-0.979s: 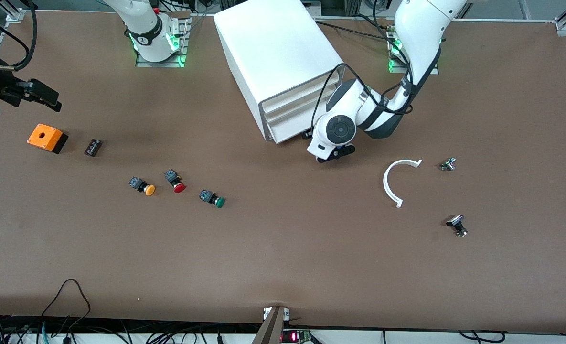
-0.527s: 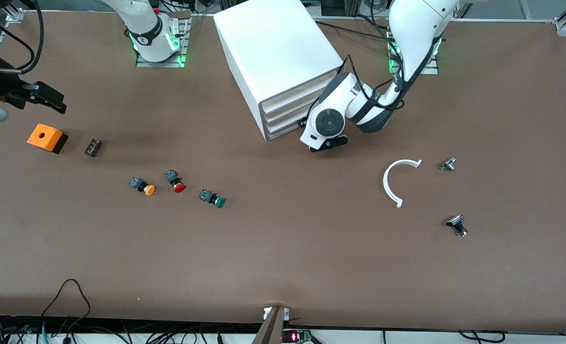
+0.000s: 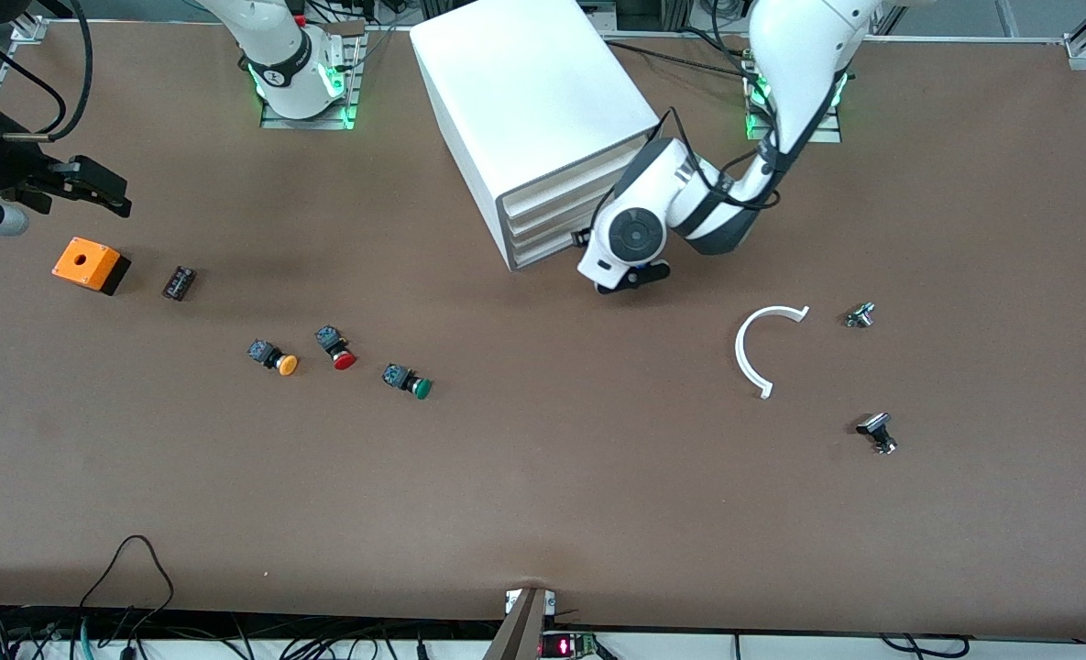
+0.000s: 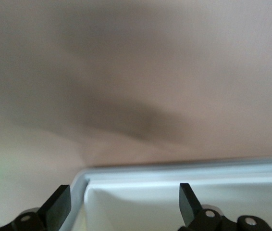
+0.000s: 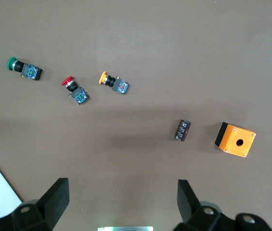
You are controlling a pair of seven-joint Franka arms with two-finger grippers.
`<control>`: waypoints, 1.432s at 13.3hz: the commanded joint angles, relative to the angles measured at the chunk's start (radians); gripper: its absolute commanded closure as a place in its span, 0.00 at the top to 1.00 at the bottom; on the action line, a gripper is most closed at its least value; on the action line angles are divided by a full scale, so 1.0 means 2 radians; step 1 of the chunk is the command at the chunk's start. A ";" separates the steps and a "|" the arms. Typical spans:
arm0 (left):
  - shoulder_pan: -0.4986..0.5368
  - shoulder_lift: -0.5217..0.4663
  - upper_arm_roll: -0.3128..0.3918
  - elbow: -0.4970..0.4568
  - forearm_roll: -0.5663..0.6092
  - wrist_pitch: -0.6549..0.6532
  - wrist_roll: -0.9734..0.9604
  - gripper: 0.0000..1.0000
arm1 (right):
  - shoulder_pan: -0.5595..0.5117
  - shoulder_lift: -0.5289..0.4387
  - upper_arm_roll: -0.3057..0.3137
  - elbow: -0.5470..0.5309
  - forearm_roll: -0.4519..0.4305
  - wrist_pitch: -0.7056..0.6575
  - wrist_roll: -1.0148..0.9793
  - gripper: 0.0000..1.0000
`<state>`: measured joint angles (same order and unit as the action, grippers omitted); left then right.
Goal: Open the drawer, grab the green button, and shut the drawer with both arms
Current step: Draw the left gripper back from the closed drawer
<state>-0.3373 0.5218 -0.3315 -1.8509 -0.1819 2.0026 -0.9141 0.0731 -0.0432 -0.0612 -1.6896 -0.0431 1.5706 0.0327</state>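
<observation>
Front view: drawers shut, left gripper [image 3: 588,240] spread wide and empty at the drawer [image 3: 547,246] front; next, back away. Right gripper [image 3: 103,194] waits, wide, empty.

Drawer pushed shut, both arms shifted

The drawer [image 3: 543,246], which stuck out of the cabinet [image 3: 529,110] front a second earlier, went back in flush with the trays above it; the left gripper [image 4: 124,204] pressed in with it and ended right at the cabinet front, fingers spread wide across the white rim; the right gripper [image 3: 93,188] drifted a little, over the table's right-arm end above the orange box [image 3: 91,264], jaws apart.
</observation>
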 commanded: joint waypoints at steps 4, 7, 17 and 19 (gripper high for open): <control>0.109 -0.107 0.035 0.029 -0.006 0.020 0.054 0.99 | 0.002 0.013 -0.001 0.015 -0.003 -0.011 -0.001 1.00; 0.165 -0.160 0.035 0.029 -0.006 0.022 0.062 0.99 | 0.003 0.013 -0.001 0.015 -0.002 -0.010 -0.003 1.00; 0.226 -0.246 0.109 0.111 0.079 -0.136 0.354 0.99 | 0.003 0.014 0.000 0.015 -0.001 -0.008 -0.006 1.00; 0.225 -0.249 0.108 0.110 0.099 -0.178 0.345 0.99 | 0.003 0.014 0.000 0.015 0.000 -0.007 -0.006 1.00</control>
<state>0.1221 0.0306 -0.1199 -1.6416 -0.0232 1.7069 -0.2426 0.0763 -0.0244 -0.0612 -1.6848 -0.0432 1.5703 0.0327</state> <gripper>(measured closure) 0.009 0.000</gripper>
